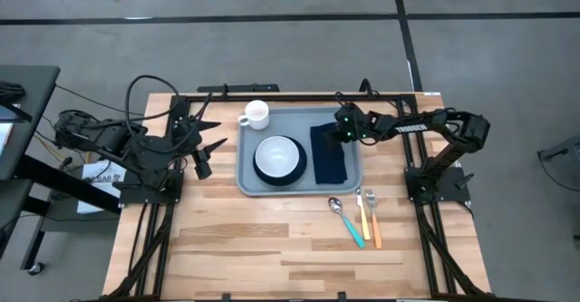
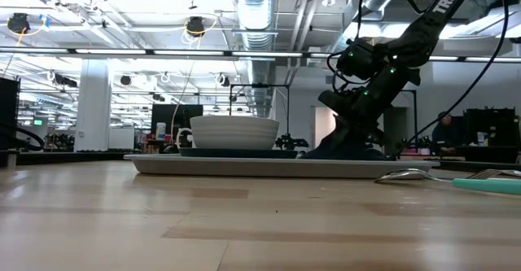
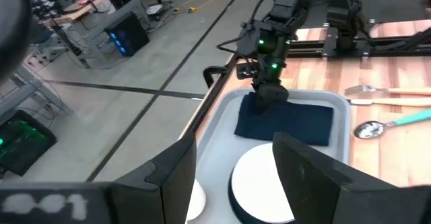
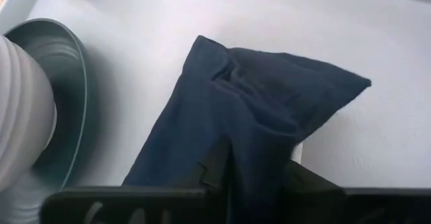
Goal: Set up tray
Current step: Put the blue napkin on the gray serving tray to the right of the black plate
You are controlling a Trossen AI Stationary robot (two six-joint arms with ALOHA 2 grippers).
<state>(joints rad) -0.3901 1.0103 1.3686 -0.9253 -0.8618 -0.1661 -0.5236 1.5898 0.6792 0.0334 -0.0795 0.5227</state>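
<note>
The light grey-blue tray (image 1: 248, 180) lies in the middle of the table's far half. On it stand a dark teal plate (image 1: 276, 177) bearing a white bowl (image 1: 276, 156), a white mug (image 1: 256, 113) in the tray's far left corner, and a dark navy napkin (image 1: 329, 163) along its right side. My right gripper (image 1: 343, 131) is over the napkin's far end and shut on it. My left gripper (image 1: 213, 131) waits open just left of the tray, above the table, touching nothing. My right gripper (image 4: 259, 173) pinches the napkin's far end (image 4: 259, 126) between its two fingers, bunched into several folds. It comes from above, slanting down from the table's right. That end (image 3: 259, 106) is drawn up off the tray; the rest of the napkin (image 3: 296, 124) lies flat on the tray.
A teal-handled spoon (image 1: 348, 220), an orange-handled fork (image 1: 372, 219) and a third piece of cutlery (image 1: 362, 213) lie on the bare wood just near and right of the tray. The table's near half is open wood. One person sits in the room behind.
</note>
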